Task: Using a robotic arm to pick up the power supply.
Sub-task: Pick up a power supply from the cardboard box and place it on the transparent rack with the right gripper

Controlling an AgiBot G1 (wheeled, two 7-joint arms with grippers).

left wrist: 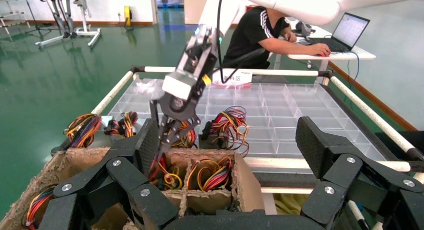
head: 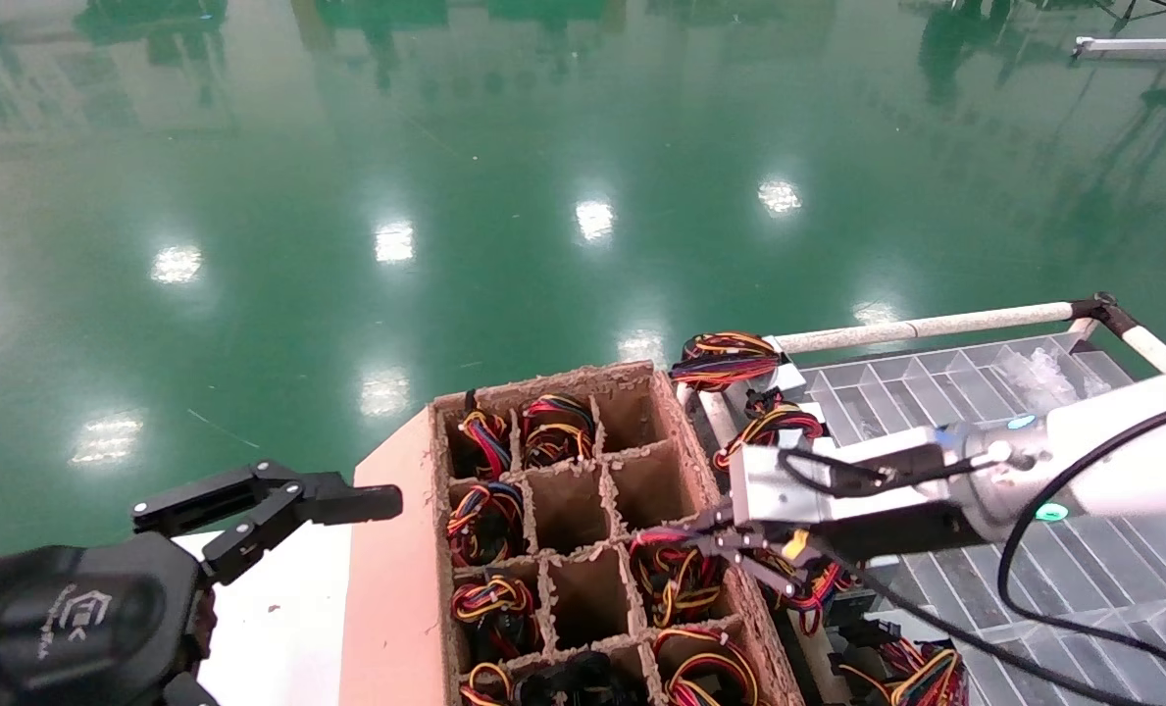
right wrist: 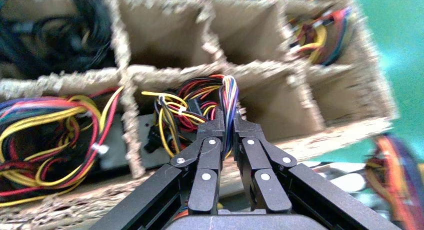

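Note:
The brown cardboard divider box (head: 583,490) holds several wire coils in its cells. My right gripper (head: 685,534) reaches into a cell on the box's right side. In the right wrist view this gripper (right wrist: 228,121) is shut on a strand of coloured wires (right wrist: 229,94) rising from the power supply's coil (right wrist: 182,109). A bit of its grey metal body (right wrist: 148,132) shows below in the cell. The left wrist view shows the same fingers (left wrist: 162,145) dipping into the coil (left wrist: 167,176). My left gripper (head: 278,500) hangs open to the left of the box, holding nothing.
More power supplies with wire coils (head: 725,358) lie between the box and a clear plastic compartment tray (head: 936,392) framed by white pipe rails (head: 936,322). Neighbouring cells hold further coils (right wrist: 50,125). A person (left wrist: 260,34) sits at a laptop beyond the tray.

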